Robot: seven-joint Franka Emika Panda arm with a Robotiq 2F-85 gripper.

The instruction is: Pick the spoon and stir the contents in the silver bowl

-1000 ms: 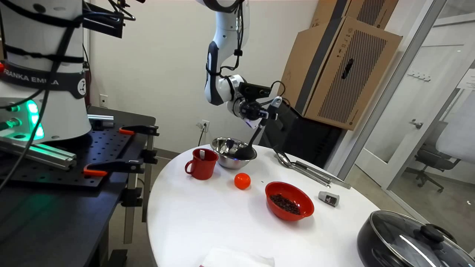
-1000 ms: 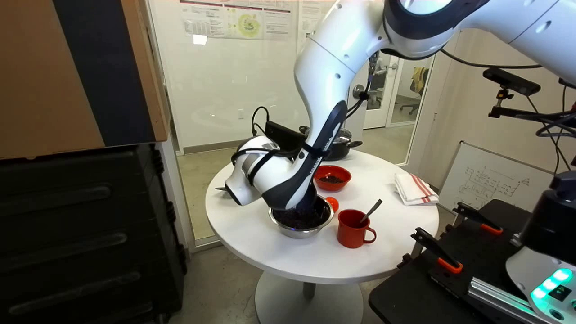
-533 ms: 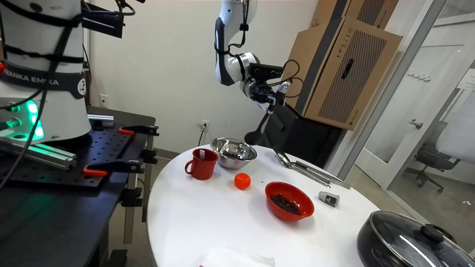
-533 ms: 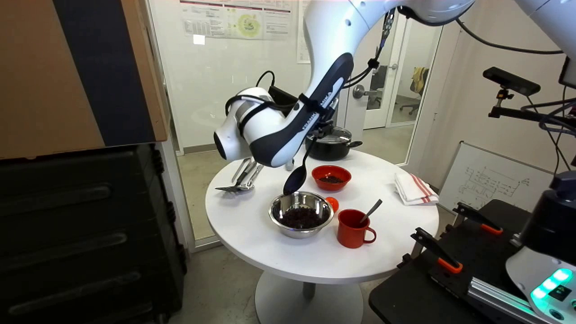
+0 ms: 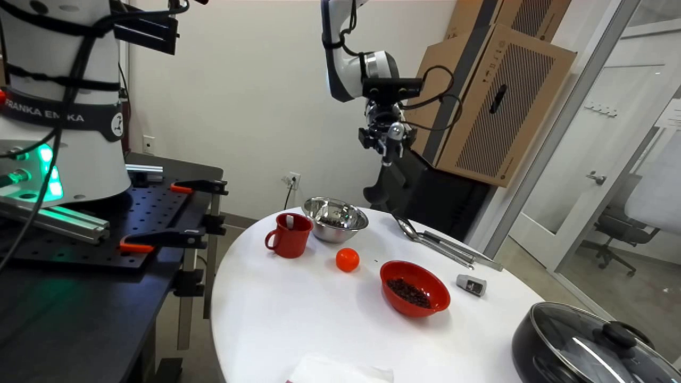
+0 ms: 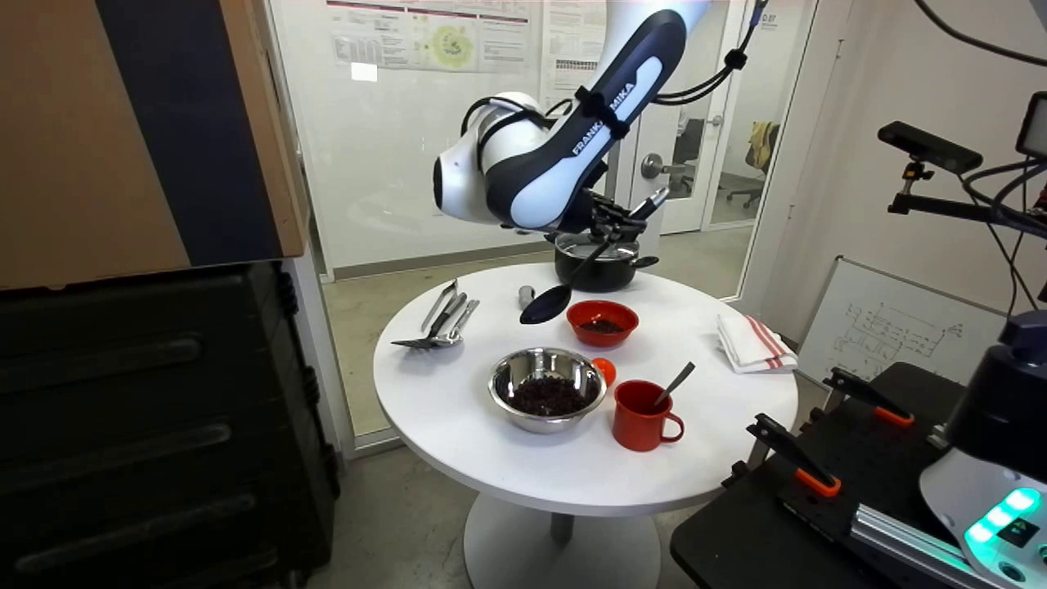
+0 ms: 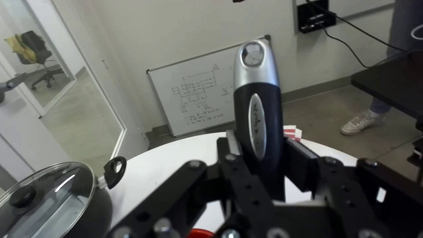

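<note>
Sitting on rnd tbl (image 6: 679, 327): slvr bowl (image 6: 545, 424); whtbrd (image 7: 205, 94) by wall (image 7: 185, 29).

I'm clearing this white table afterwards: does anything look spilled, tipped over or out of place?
One small thing: a dark speck on the white table, near the red bowl. It looks like a stray bit of that bowl's dark contents, but it's too small to tell. The silver bowl and mug stand upright.

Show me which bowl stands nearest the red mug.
The silver bowl, shiny metal with dark contents, right beside the red mug; the glossy red bowl stands farther off, past the round orange object.
</note>
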